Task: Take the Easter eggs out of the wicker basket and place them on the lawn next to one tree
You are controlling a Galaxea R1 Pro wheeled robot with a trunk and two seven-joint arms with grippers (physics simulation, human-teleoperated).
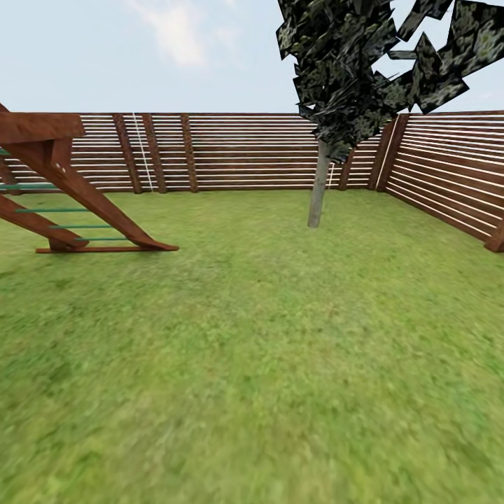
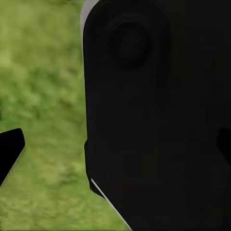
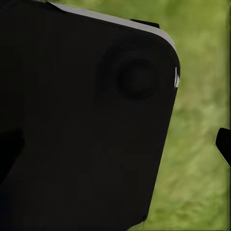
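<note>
From the head camera, going left to right: a brown wooden climbing frame with green rungs stands on the grass at the far left edge, its slanted beams resting on a low base board. Behind it a brown slat fence runs across the back of the garden and turns forward along the right side. Right of centre a tree rises from the lawn just in front of the fence corner, with a thin pale grey trunk and dark, angular leaves spreading across the top of the picture. The grass around its foot is short and green with yellowish patches, and the lawn stretches from the fence to the bottom edge.

The wrist cameras give the close view that the head camera lacks. In the left wrist view a large black robot body with a round recess covers most of the picture, blurred grass lies beside it, and a small black tip pokes in at one edge. The right wrist view shows a similar black body with a pale rim over blurred grass. I cannot tell from either whether the jaws are apart or together.
</note>
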